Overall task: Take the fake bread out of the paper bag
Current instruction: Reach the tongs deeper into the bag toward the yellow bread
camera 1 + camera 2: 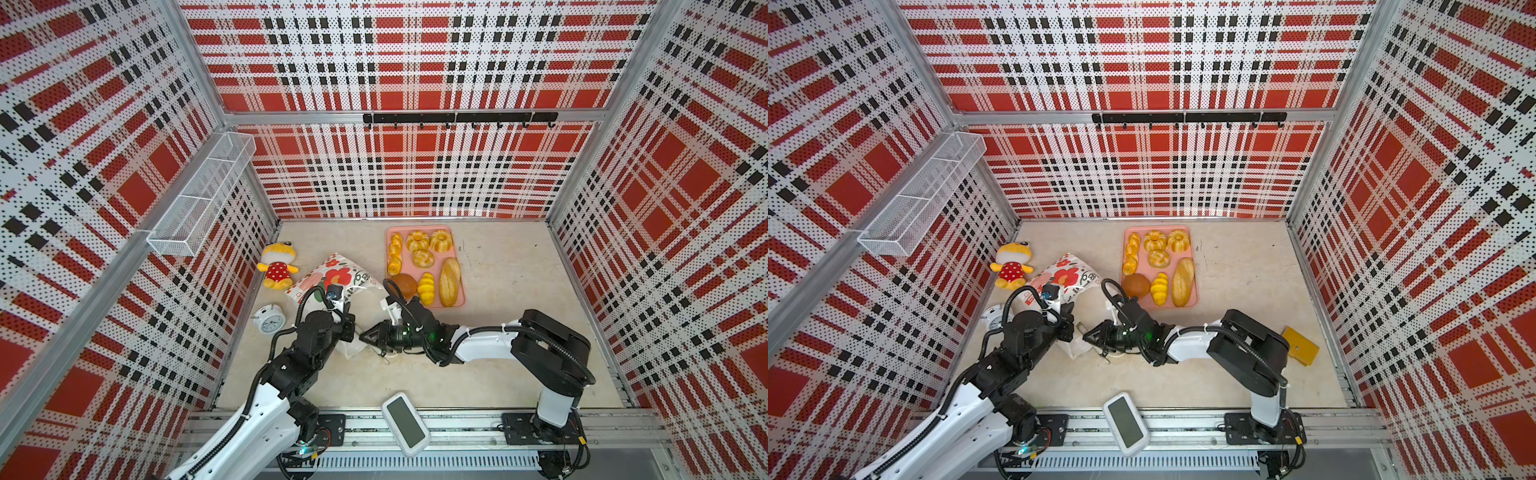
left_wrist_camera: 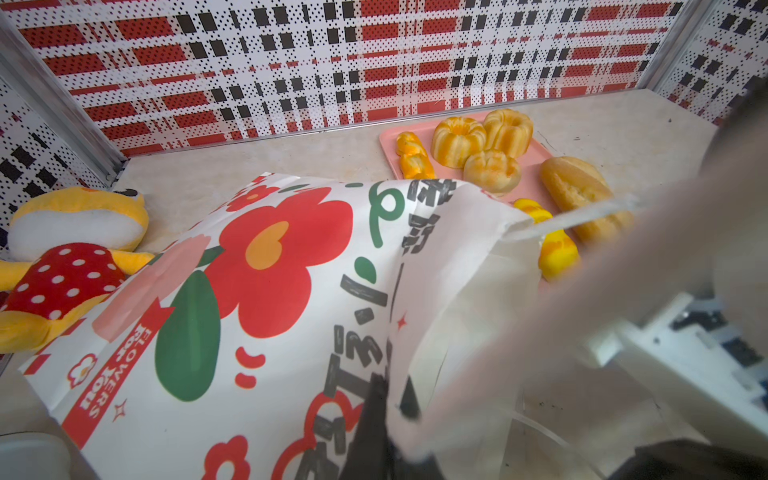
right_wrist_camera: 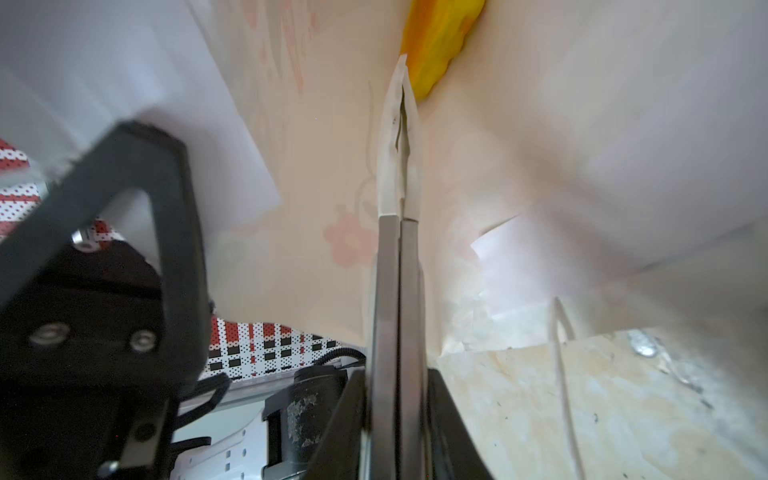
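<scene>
The paper bag [image 1: 332,274] [image 1: 1065,274] lies on its side, floral face up, its mouth toward the table's middle. My left gripper [image 1: 348,323] [image 2: 390,405] is shut on the bag's rim and holds the mouth up. My right gripper [image 1: 362,333] [image 3: 397,374] is shut on grey tongs [image 3: 390,291] with white tips, which reach into the bag. One piece of yellow fake bread [image 3: 440,37] lies deep inside, just past the tips. Several fake breads [image 1: 450,280] lie on a pink tray [image 1: 456,249] behind the right arm.
A yellow plush toy [image 1: 276,266] and a white alarm clock [image 1: 269,319] sit left of the bag. A white device [image 1: 405,419] lies at the front edge, a yellow block [image 1: 1300,345] at the right. A wire basket [image 1: 199,195] hangs on the left wall.
</scene>
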Controlling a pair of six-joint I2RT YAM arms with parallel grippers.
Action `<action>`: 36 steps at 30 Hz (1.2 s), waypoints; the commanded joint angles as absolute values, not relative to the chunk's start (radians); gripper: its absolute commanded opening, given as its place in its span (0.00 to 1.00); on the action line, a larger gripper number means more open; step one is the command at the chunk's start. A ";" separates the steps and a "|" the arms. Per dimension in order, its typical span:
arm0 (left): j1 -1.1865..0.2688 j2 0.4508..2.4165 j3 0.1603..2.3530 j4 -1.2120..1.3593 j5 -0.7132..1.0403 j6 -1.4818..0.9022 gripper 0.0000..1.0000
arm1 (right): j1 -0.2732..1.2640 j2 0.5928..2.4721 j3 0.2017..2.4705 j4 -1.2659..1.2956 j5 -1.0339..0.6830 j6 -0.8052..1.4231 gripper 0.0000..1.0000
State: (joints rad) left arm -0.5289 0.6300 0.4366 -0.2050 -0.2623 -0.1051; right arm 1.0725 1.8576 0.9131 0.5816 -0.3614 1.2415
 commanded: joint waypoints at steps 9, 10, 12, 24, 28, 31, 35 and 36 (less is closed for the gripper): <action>-0.522 0.617 0.460 -0.216 -0.216 -0.076 0.00 | 1.066 2.019 1.031 0.702 -0.359 1.230 0.19; -0.521 0.617 0.458 -0.216 -0.211 -0.075 0.00 | 1.059 2.032 1.037 0.721 -0.363 1.239 0.21; -0.522 0.617 0.455 -0.212 -0.204 -0.073 0.00 | 1.045 2.050 1.048 0.751 -0.357 1.263 0.24; -0.522 0.608 0.452 -0.213 -0.184 -0.047 0.00 | 0.998 2.128 1.169 0.701 -0.344 1.346 0.41; -0.522 0.604 0.445 -0.209 -0.176 -0.043 0.00 | 0.990 2.125 1.206 0.647 -0.345 1.326 0.44; -0.522 0.604 0.439 -0.202 -0.166 -0.042 0.00 | 0.979 2.137 1.251 0.601 -0.360 1.306 0.45; -0.522 0.613 0.430 -0.178 -0.159 -0.041 0.00 | 0.964 2.208 1.350 0.573 -0.405 1.303 0.43; -0.523 0.617 0.424 -0.172 -0.157 -0.043 0.00 | 0.963 2.228 1.373 0.570 -0.412 1.302 0.42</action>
